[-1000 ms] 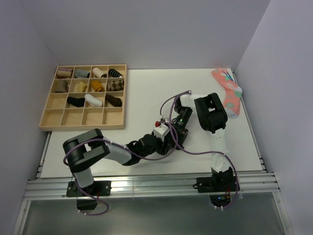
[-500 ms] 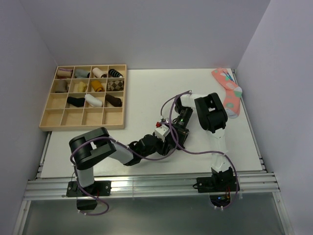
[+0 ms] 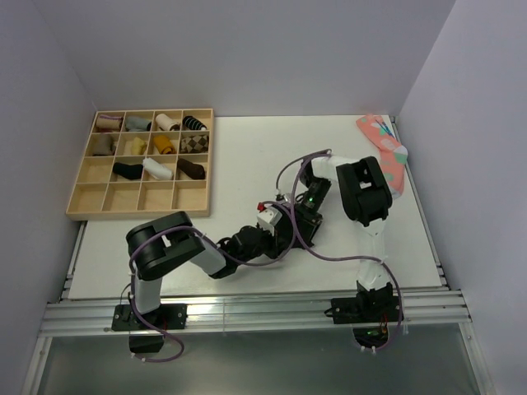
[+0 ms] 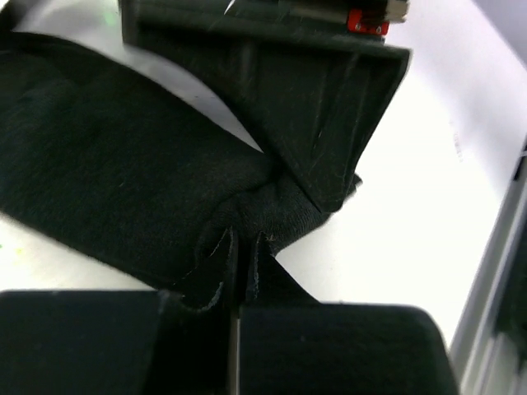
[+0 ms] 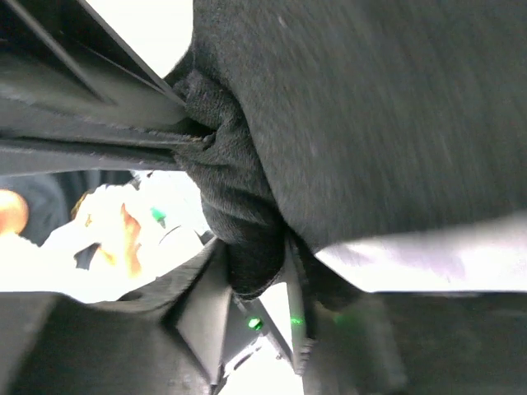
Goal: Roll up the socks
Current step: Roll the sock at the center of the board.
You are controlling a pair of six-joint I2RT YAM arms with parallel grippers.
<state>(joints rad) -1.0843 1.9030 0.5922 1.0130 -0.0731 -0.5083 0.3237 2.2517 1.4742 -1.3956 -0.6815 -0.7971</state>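
The black sock (image 4: 107, 164) lies flat on the white table, its near end bunched into a fold. My left gripper (image 4: 243, 243) is shut on that fold, its fingertips almost touching through the knit. In the right wrist view the sock (image 5: 370, 107) fills the upper right, and its bunched end sits between the fingers of my right gripper (image 5: 259, 255), touching both. The left gripper's fingers (image 5: 99, 107) pinch the same fold from the other side. From above, both grippers (image 3: 292, 218) meet mid-table and hide the sock.
A wooden compartment tray (image 3: 82, 202) with several rolled sock bundles stands at the back left. A pink spotted sock (image 3: 387, 152) lies at the back right, against the wall. Purple cables (image 3: 284, 173) loop over both arms. Walls close the table's left, back and right.
My left gripper has shut on the sock's fold, and its arm has swung a little to the right. The right gripper's jaws have widened slightly, with the fold still between them.
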